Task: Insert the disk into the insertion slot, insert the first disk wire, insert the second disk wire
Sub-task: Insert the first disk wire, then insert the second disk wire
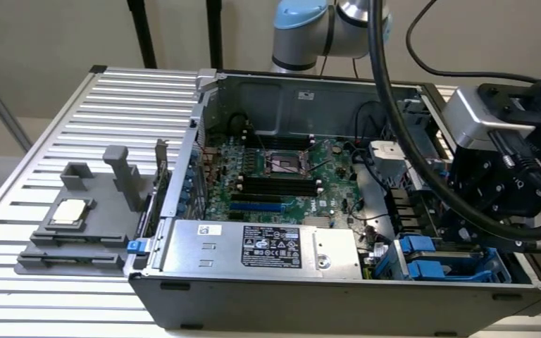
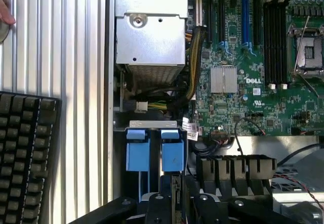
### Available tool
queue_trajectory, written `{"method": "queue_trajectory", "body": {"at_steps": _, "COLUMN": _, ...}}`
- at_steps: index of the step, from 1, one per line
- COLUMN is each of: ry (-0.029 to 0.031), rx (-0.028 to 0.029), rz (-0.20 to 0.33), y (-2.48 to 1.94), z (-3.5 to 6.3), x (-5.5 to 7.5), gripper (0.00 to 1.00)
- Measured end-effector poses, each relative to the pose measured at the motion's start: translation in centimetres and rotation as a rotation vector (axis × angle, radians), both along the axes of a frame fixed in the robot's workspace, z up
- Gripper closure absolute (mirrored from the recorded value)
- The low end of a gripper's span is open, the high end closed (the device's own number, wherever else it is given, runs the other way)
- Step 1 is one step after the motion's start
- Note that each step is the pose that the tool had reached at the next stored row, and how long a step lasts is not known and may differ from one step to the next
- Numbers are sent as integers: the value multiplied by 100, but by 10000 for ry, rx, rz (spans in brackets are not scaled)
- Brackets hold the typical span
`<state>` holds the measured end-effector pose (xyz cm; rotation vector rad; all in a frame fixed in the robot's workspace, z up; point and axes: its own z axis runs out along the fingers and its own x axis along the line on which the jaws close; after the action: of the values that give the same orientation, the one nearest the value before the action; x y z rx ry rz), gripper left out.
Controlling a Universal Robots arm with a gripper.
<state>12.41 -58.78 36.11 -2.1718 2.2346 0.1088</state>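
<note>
The open computer case point(image 1: 346, 304) sits on the tabletop point(image 1: 129, 98), with the fixture block point(image 1: 73, 243) beside it at the exterior view's left. Inside, the motherboard point(image 1: 280, 186) lies behind the power-supply box point(image 1: 261, 246), and the drive cage point(image 1: 439, 264) is beside that box at the exterior view's right.

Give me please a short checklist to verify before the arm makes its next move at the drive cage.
1. Gripper lined up with the drive cage: ok, it hangs to the side of the blue tabs.
2. Drive pushed fully home in the cage: cannot tell.
3. Wire plug in sight: ok, a white plug lies between the power supply box and the cage.
4. Person clear of the case: ok, a fingertip rests on the table, outside the case.
5. Case open on top: ok.
</note>
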Motion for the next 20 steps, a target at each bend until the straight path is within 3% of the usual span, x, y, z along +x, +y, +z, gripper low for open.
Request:
{"method": "queue_trajectory", "body": {"at_steps": 12, "ry": -3, "rx": 0, "rz": 0, "y": 1, "z": 1, "x": -17, "gripper": 75}}
{"method": "queue_trajectory", "body": {"at_steps": 15, "ry": -25, "rx": -1, "rz": 0, "y": 9, "z": 95, "x": -31, "gripper": 75}}
{"method": "queue_trajectory", "body": {"at_steps": 17, "ry": -26, "rx": -12, "rz": 1, "y": 42, "z": 187, "x": -31, "gripper": 75}}
{"method": "queue_trajectory", "body": {"at_steps": 20, "ry": -26, "rx": -69, "rz": 1, "y": 153, "z": 324, "x": -32, "gripper": 75}}
